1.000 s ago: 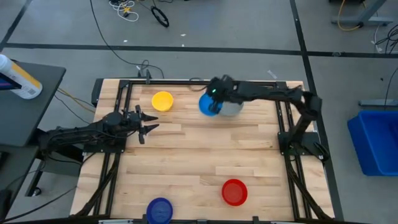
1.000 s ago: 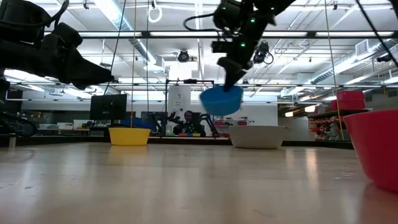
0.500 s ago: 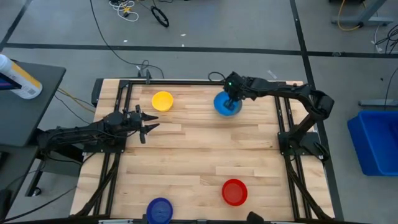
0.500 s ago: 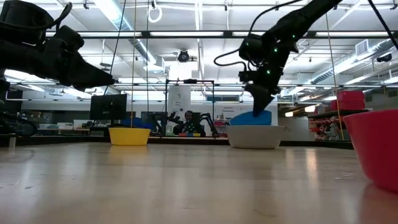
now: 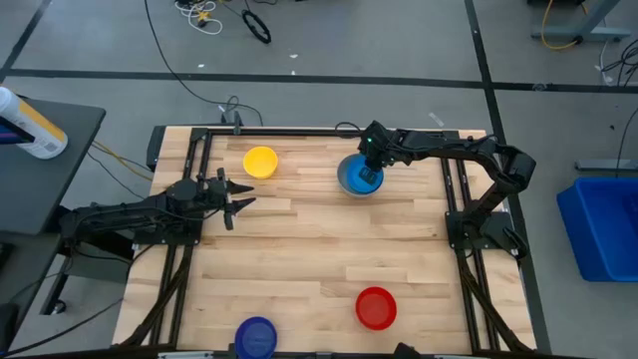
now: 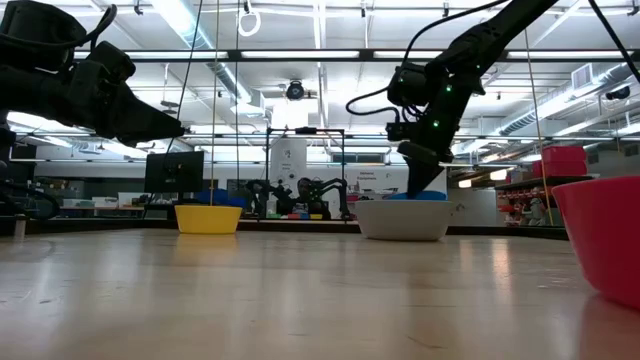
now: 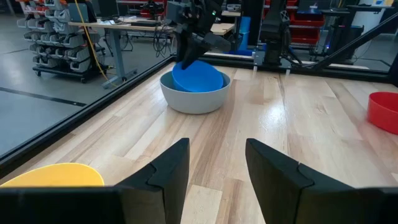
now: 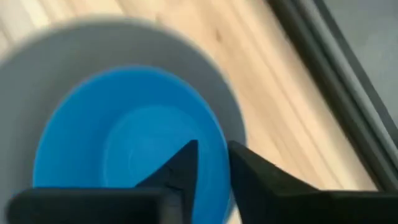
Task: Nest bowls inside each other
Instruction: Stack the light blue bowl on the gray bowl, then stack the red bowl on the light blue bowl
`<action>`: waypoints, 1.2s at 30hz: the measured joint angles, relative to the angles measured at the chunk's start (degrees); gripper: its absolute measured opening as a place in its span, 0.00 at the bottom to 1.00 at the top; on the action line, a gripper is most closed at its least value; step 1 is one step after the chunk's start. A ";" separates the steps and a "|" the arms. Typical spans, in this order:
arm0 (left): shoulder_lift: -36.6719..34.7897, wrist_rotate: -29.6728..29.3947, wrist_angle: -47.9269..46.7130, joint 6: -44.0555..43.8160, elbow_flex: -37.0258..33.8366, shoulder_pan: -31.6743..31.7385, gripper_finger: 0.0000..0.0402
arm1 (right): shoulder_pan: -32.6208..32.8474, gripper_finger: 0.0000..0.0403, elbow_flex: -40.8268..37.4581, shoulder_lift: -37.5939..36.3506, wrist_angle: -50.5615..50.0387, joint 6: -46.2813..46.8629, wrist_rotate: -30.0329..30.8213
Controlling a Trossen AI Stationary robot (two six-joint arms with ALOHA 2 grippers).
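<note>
On the left, the left gripper [image 5: 239, 204] hovered above the pale wooden desk [image 5: 319, 259], its two dark fingers spread apart with nothing between them. The small round yellow plastic bowl [image 5: 260, 162] sat on the desk just ahead of that gripper and a little to its side, apart from it, with its rim showing beside the fingers in the left wrist view. Well away from the left gripper, at the near edge of the desk, stood the small round dark blue plastic bowl [image 5: 256, 336], partly cut off by the frame.

Further right, the right gripper [image 5: 369, 172] reached down over the far part of the desk. Directly beneath it the small round light blue plastic bowl [image 5: 357, 176] lay inside the slightly larger round grey plastic bowl [image 5: 344, 186], tilted, with one side standing up over the grey rim. In the right wrist view the right gripper's fingers [image 8: 186, 163] stood a little apart on either side of the light blue bowl's rim; whether they still pinched that rim or had let it go could not be told.

Well apart from the right gripper, toward the near side of the desk, the small round red plastic bowl [image 5: 376, 307] stood alone.
</note>
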 joint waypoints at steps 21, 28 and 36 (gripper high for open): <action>0.00 -0.07 0.00 0.67 0.00 0.00 0.42 | 22.40 0.44 0.00 -6.77 -6.90 14.78 2.93; 0.00 -0.11 -0.02 0.16 0.00 0.01 0.42 | 43.53 0.45 0.00 -8.20 -14.85 36.97 0.46; 0.00 -0.19 0.00 0.27 0.00 -0.01 0.42 | 60.23 0.45 0.00 -8.10 -15.46 58.90 0.60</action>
